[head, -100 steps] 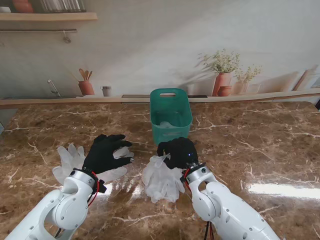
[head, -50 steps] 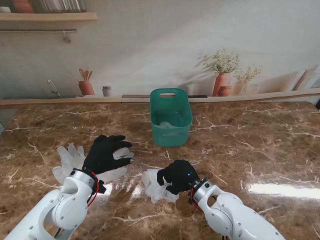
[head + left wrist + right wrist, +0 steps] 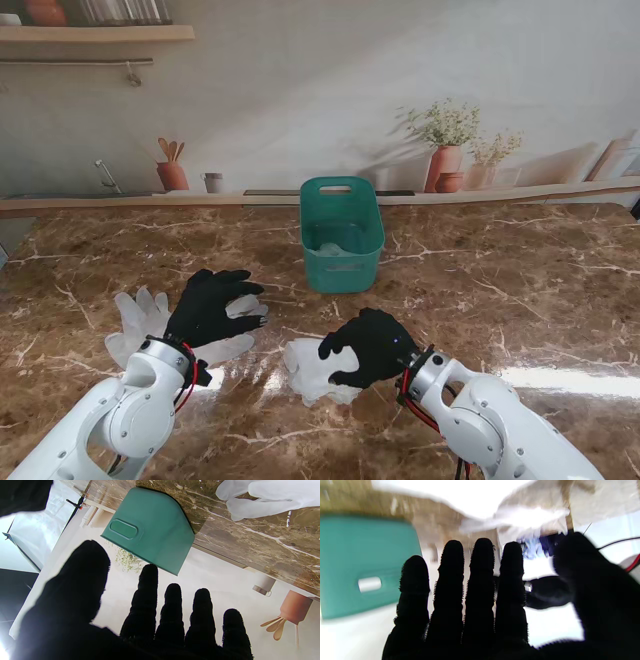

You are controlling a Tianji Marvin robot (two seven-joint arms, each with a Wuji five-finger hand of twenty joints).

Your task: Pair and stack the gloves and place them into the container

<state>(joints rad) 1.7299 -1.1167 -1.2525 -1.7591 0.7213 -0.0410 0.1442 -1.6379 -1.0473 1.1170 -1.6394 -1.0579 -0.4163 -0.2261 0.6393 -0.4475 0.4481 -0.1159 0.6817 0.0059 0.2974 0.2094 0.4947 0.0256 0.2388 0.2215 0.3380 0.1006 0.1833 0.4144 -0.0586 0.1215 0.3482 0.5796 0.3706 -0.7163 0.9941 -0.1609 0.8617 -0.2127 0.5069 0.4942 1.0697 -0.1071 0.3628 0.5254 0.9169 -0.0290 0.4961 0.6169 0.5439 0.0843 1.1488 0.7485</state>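
On the marble table, stand view: labelled parts as follows.
Table (image 3: 520, 300): brown veined marble top; bears all items below.
Container (image 3: 341, 232): green tub, at centre, on the far side; long axis runs near to far; slot handle in the far end wall; a pale item lies inside, too small to identify.
Left gloves (image 3: 135, 322): translucent white, flat on the table at left; long axis runs left to right, finger ends at the right pointing right.
Left hand (image 3: 208, 306): black-gloved, palm down over the right part of the left gloves, fingers spread toward the right; the left wrist view shows the fingers (image 3: 172, 610) extended and apart, gripping nothing.
Right gloves (image 3: 308, 368): crumpled white bundle near the centre, nearer to me than the container; no clear long axis or pointing direction.
Right hand (image 3: 368, 347): black-gloved, over the right edge of the bundle; the blurred right wrist view shows four fingers (image 3: 481, 585) straight and side by side, thumb apart; whether it grips the bundle cannot be told.
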